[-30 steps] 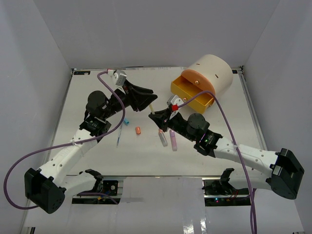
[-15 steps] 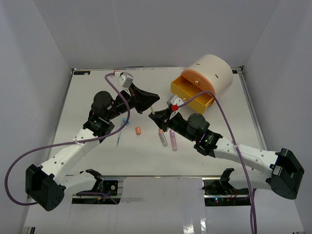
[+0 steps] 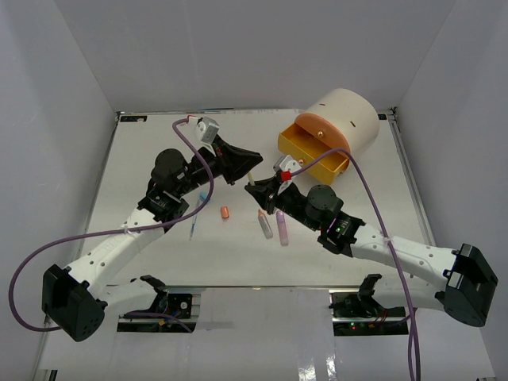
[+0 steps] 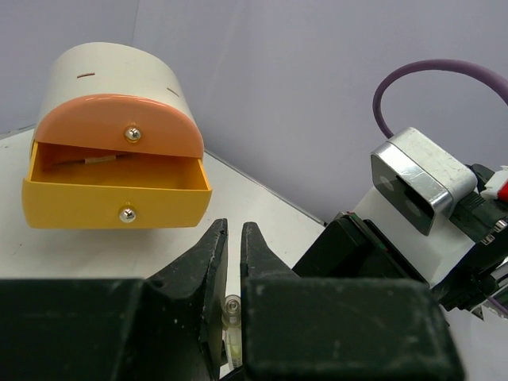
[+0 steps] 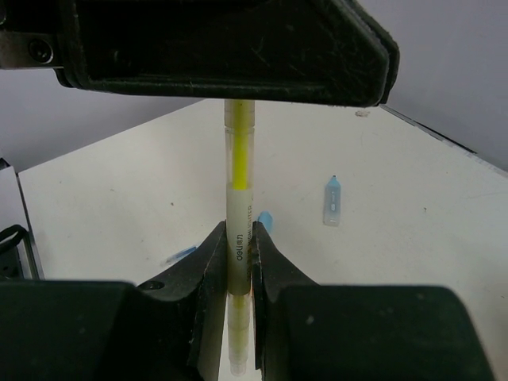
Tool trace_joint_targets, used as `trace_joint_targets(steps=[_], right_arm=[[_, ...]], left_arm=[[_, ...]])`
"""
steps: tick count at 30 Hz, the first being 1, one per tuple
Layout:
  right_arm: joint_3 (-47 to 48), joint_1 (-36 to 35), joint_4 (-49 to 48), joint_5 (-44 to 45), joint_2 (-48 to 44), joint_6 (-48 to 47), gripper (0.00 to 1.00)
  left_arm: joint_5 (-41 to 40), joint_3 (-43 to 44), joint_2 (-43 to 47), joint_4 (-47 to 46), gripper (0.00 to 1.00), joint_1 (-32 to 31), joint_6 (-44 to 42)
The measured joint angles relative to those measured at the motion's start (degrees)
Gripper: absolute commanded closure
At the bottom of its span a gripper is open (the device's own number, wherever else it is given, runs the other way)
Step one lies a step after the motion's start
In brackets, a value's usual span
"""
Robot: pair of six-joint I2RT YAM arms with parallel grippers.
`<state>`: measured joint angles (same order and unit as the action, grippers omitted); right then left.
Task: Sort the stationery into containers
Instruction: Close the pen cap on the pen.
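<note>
A yellow highlighter (image 5: 240,198) stands in the air between both grippers. My right gripper (image 5: 238,238) is shut on its pale barrel. My left gripper (image 4: 234,238) is shut on its other end, whose clear tip (image 4: 232,309) shows between the black fingers. From above, the left gripper (image 3: 252,170) and right gripper (image 3: 255,189) meet mid-table. The containers are one cream cylinder (image 3: 349,115) at the back right, with a shut orange drawer (image 4: 119,127) and an open yellow drawer (image 4: 111,210). More stationery lies on the table: an orange cap (image 3: 225,212), a blue pen (image 3: 194,222), a purple marker and a grey one (image 3: 282,228).
A light blue cap (image 5: 333,202) and a small blue piece (image 5: 264,220) lie on the white table beyond the right gripper. White walls enclose the table on three sides. Purple cables loop over both arms.
My left gripper has moved right to the highlighter's free end and shut on it. The right gripper has kept its hold and barely moved.
</note>
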<state>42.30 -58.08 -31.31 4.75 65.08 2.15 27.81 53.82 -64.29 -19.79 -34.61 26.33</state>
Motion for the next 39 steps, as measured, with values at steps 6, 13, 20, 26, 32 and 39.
trace_joint_targets(steps=[6, 13, 20, 26, 32, 39], right_arm=[[0.07, 0.00, 0.79, 0.96, -0.24, -1.51, 0.92], [0.50, 0.20, 1.88, 1.25, -0.24, -3.19, 0.92], [1.57, 0.46, 4.20, 1.20, -0.22, -4.26, 0.92], [2.54, 0.70, 4.61, 1.05, 0.00, -4.66, 0.92], [2.60, 0.87, 5.14, 0.94, 0.33, -4.79, 0.92], [2.93, 1.11, 5.27, 0.85, 0.44, -5.16, 0.92]], left_arm=[[-0.28, -0.70, -0.02, -1.01, 1.00, -0.17, 0.79], [-0.66, -1.81, -0.22, -2.99, 1.00, -0.28, 1.62], [-1.55, -2.78, -0.22, -4.63, 1.00, -0.31, 2.19], [-1.95, -3.10, -0.24, -6.43, 1.00, -0.31, 2.29], [-2.58, -4.96, -0.35, -9.35, 1.00, -0.31, 3.34], [-3.02, -5.46, -0.57, -10.95, 1.00, -0.31, 3.76]])
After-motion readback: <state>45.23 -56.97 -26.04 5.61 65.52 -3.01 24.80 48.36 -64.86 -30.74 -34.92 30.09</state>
